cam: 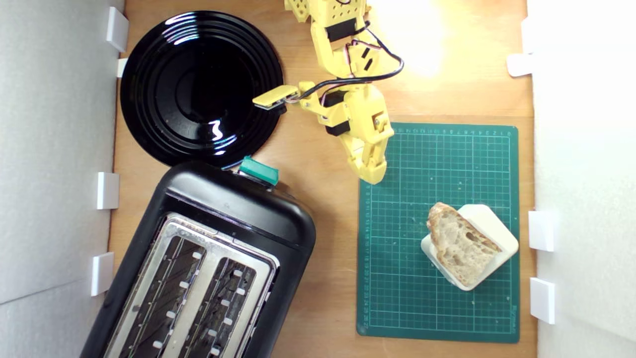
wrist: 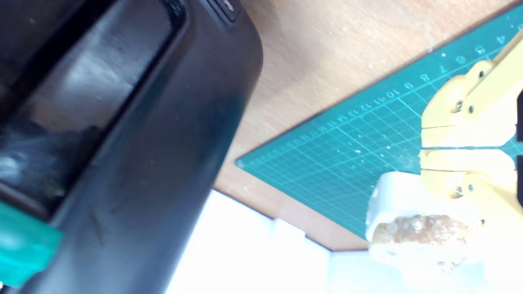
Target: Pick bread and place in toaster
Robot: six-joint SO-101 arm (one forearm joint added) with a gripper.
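The bread [cam: 459, 243], a pale holey wedge with a brown crust, leans on a cream rounded block [cam: 489, 233] on the green cutting mat [cam: 437, 164]. In the wrist view its crust [wrist: 421, 230] shows beyond the fingers. My yellow gripper [cam: 373, 174] hovers over the mat's upper-left corner in the exterior view, well short of the bread, its jaws shut with nothing between them [wrist: 425, 148]. The black toaster [cam: 238, 209] with a silver two-slot top and green lever knob [cam: 258, 170] lies at the exterior view's lower left; its side [wrist: 143, 134] fills much of the wrist view.
A round glossy black plate [cam: 198, 87] sits at the exterior view's upper left, just behind the toaster. White walls with small white brackets [cam: 541, 229] border the wooden table [cam: 328, 238] on both sides.
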